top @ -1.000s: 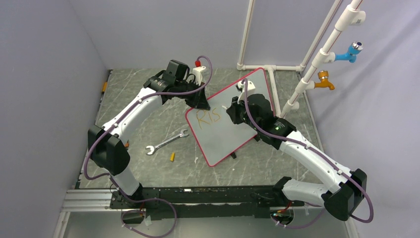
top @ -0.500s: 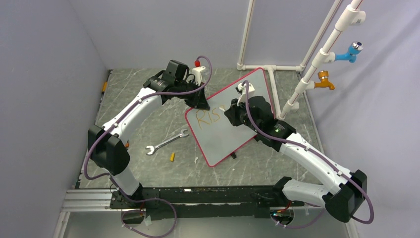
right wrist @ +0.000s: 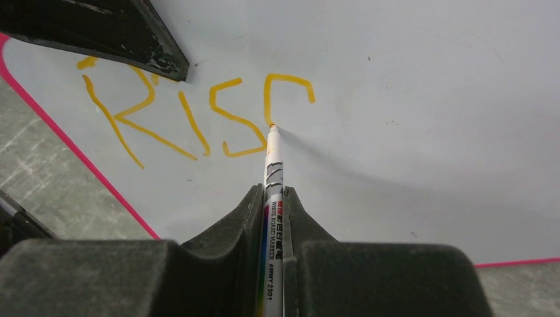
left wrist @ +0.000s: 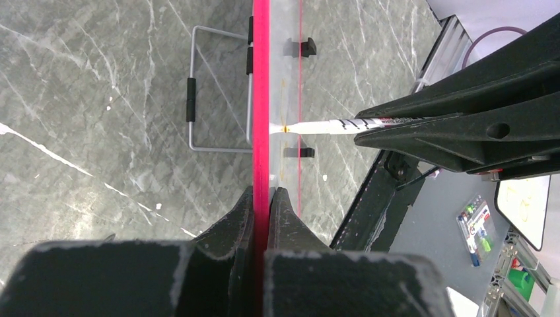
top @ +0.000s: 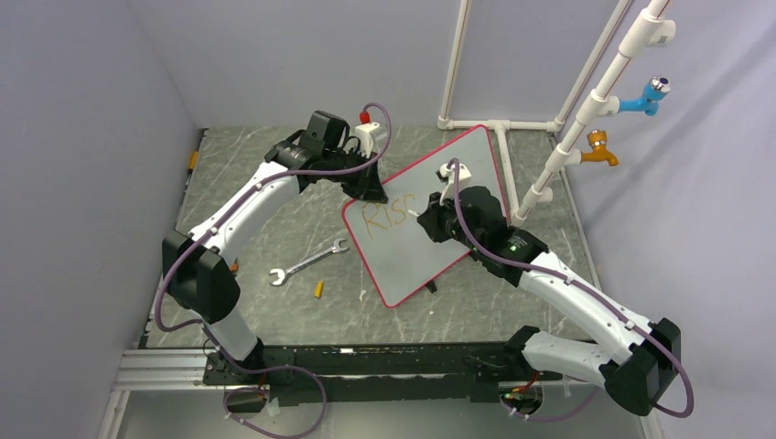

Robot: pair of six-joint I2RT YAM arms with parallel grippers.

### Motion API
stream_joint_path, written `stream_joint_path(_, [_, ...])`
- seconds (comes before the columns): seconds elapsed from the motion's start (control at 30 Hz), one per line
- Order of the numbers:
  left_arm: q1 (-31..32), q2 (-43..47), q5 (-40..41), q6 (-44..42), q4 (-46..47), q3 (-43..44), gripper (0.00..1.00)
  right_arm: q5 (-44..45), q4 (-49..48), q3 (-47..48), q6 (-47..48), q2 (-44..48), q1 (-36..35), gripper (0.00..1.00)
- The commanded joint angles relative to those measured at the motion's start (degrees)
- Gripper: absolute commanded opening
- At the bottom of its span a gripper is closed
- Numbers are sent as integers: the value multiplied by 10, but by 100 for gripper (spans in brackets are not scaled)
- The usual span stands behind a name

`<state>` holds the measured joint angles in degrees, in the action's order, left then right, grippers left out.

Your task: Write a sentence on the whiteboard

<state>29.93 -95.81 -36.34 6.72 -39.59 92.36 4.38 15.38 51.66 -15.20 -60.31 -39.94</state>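
Note:
The whiteboard stands tilted on the table, white with a red-pink rim. My left gripper is shut on its upper left rim, seen edge-on in the left wrist view. My right gripper is shut on a white marker. The marker tip touches the board face at the lower end of a partly drawn orange letter. The sentence reads "RIS" plus that open stroke; it also shows in the top view.
A silver wrench and a small yellow piece lie on the table left of the board. White pipes with a blue tap and an orange tap stand at the back right. The board's wire stand shows behind it.
My right gripper has moved the marker to the right and down along the board, adding a fourth orange stroke after "RIS". The left arm has held still.

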Motion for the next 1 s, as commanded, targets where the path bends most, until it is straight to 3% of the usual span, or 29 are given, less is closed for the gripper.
stream_joint_path(0.0, [2, 11, 92, -89, 25, -2, 0, 38, 27, -6, 3, 1, -1, 0])
stream_joint_path(0.97, [1, 12, 89, -89, 26, -5, 0, 82, 44, 88, 42, -34, 18, 0])
